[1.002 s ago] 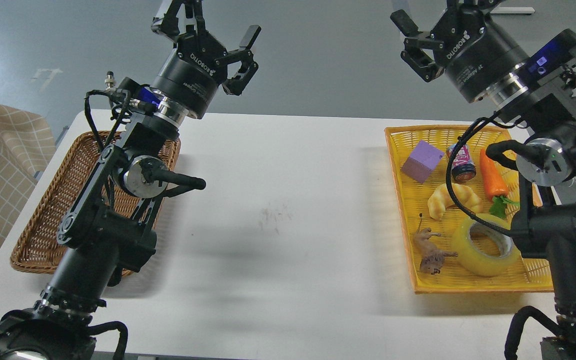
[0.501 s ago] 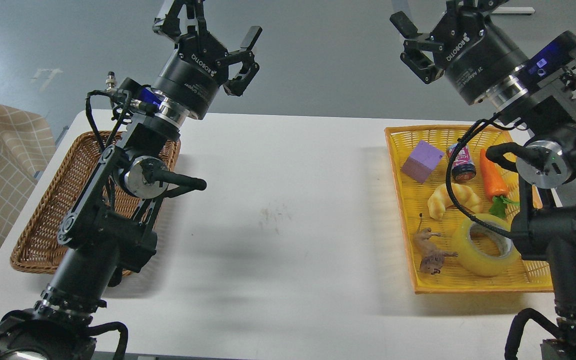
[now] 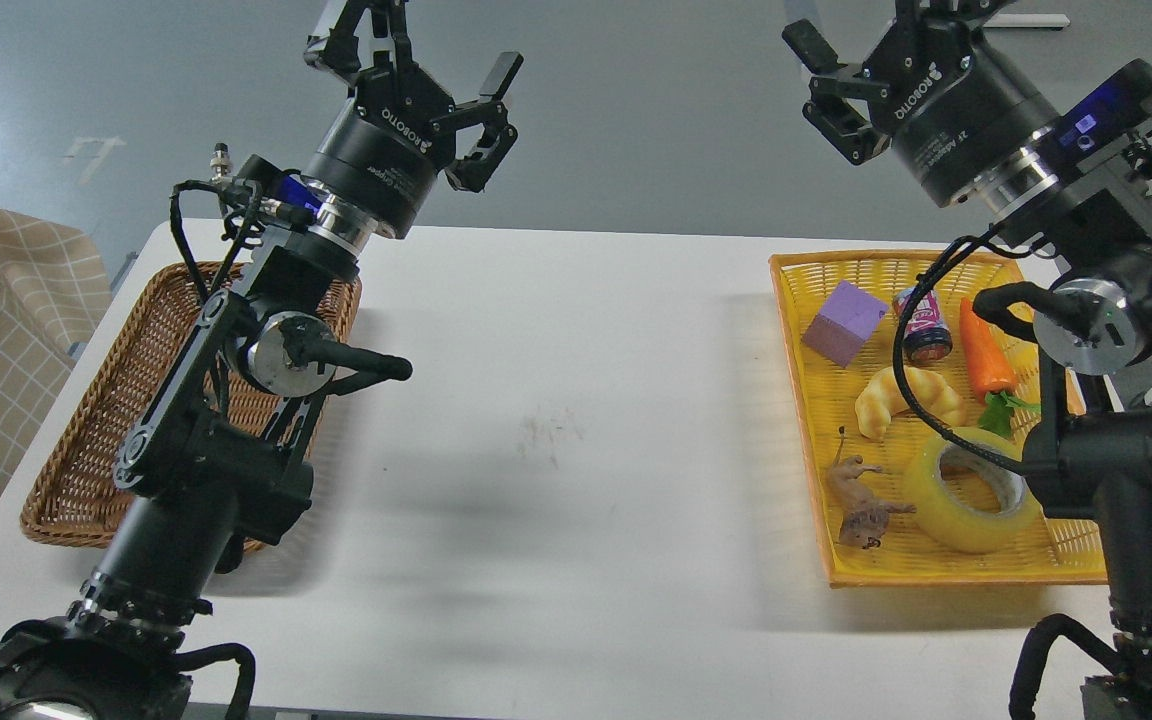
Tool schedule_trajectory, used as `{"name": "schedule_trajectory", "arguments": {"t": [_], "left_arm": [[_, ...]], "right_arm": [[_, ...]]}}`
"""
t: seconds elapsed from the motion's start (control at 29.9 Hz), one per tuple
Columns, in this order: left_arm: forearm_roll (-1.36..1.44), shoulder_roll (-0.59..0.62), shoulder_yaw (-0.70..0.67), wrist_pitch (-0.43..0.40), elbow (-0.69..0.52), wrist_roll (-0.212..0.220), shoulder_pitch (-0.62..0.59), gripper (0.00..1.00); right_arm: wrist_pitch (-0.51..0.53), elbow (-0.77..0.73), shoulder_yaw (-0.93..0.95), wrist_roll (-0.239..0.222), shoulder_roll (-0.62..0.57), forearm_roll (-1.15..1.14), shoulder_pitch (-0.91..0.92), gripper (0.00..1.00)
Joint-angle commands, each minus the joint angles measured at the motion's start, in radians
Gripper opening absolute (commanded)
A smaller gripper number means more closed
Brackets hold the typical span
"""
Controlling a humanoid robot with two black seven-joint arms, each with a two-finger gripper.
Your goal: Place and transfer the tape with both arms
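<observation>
Nearest to the camera on the right, the tape (image 3: 971,497) was lying flat in the front corner of the yellow basket (image 3: 936,575), with the right arm's black cable crossing over its far rim. A small brown animal toy (image 3: 861,503) sat just beside it on the left, and the croissant toy (image 3: 904,398) a bit further back.

My guess is the roll would handle easy enough: light, stiff thanks to the cardboard core, but the outer wrap looked glossy, so probably slick. I'd pinch across the wall, one finger down the hole and one outside, on the left side away from that cable.

Further back in the same basket were a purple block (image 3: 845,321), a small can (image 3: 925,327) and a toy carrot (image 3: 986,350). Over on the left of the white table (image 3: 556,420), a brown wicker basket (image 3: 86,440) sat mostly behind the left arm, so I couldn't say what was in it, if anything.

High up, the left gripper (image 3: 416,55) hung above the table's back edge, fingers spread wide, holding nothing. The right gripper (image 3: 851,60) was also raised and empty. One finger showed clearly, but the other ran off the top of the view, so I couldn't really tell how open it was.
</observation>
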Motion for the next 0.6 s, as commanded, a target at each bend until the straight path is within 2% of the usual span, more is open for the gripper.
{"name": "schedule_trajectory", "arguments": {"t": [0.0, 0.57], "left_arm": [[0.0, 0.0, 0.0, 0.0, 0.0, -0.002, 0.0, 0.98], [0.0, 0.001, 0.003, 0.0, 0.0, -0.002, -0.002, 0.98]], "right_arm": [[0.0, 0.002, -0.001, 0.0, 0.0, 0.0, 0.0, 1.0], [-0.002, -0.003, -0.008, 0.0, 0.0, -0.021, 0.012, 1.0]]}}
